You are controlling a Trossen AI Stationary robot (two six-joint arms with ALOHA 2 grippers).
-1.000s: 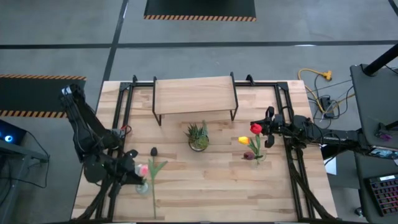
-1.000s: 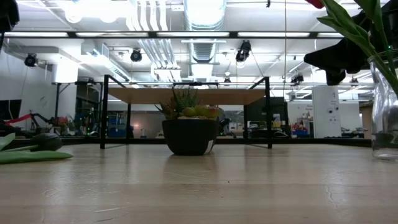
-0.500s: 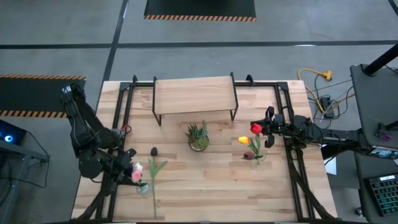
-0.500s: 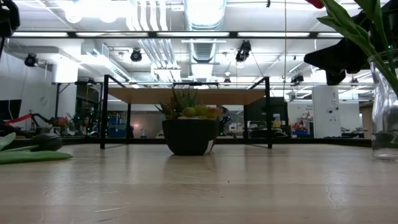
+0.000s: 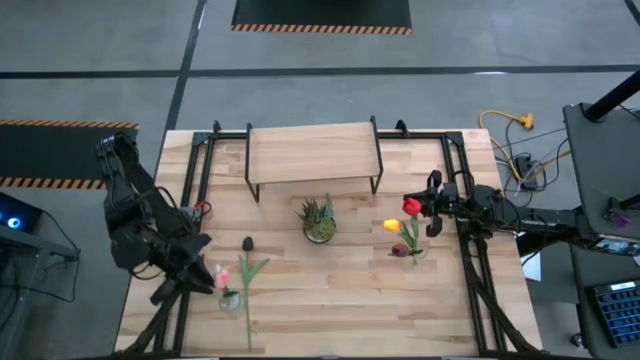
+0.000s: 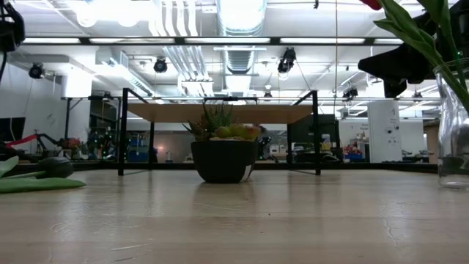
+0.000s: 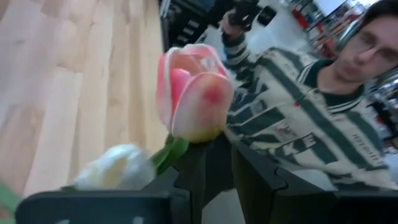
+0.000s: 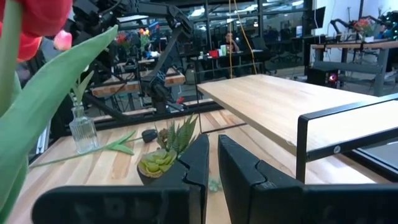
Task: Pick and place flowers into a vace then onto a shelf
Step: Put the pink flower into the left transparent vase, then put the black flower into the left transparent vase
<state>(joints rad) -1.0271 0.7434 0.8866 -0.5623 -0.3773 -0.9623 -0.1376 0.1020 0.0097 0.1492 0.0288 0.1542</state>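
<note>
High view: a pink tulip (image 5: 221, 276) is just off the left claw's fingers above a small glass vase (image 5: 230, 299) on the surface (image 5: 330, 290). A dark tulip (image 5: 247, 244) lies beside it. The right claw (image 5: 432, 206), closed and holding nothing, is parked near red and yellow tulips (image 5: 405, 215). The shelf (image 5: 312, 152) stands behind.

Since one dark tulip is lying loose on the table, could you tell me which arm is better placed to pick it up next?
Probably the left. The dark tulip lies beside the left gripper and the small vase, though that gripper has the pink tulip at its fingers. The right gripper waits beyond the potted plant.
</note>
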